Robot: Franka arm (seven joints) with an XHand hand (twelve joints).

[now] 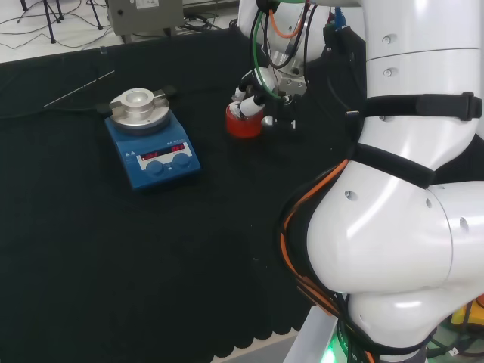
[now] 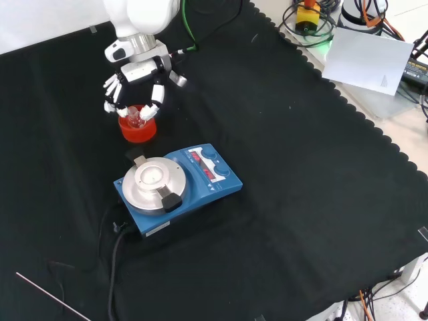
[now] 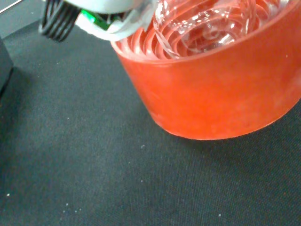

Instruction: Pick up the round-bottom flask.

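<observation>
From my screen I see the round-bottom flask (image 3: 207, 28), clear glass and with nothing visible inside, sitting in its red ribbed stand (image 2: 137, 130) on the black cloth (image 2: 301, 200), toward the far edge of the cloth in the front view, just behind the blue hotplate stirrer (image 2: 177, 187). The hand (image 2: 137, 83) is directly above the stand with its fingers (image 2: 154, 107) curled downward around the neck of the flask, and I cannot tell if they already touch the glass. The hotplate shows red lit digits, but I cannot read them.
</observation>
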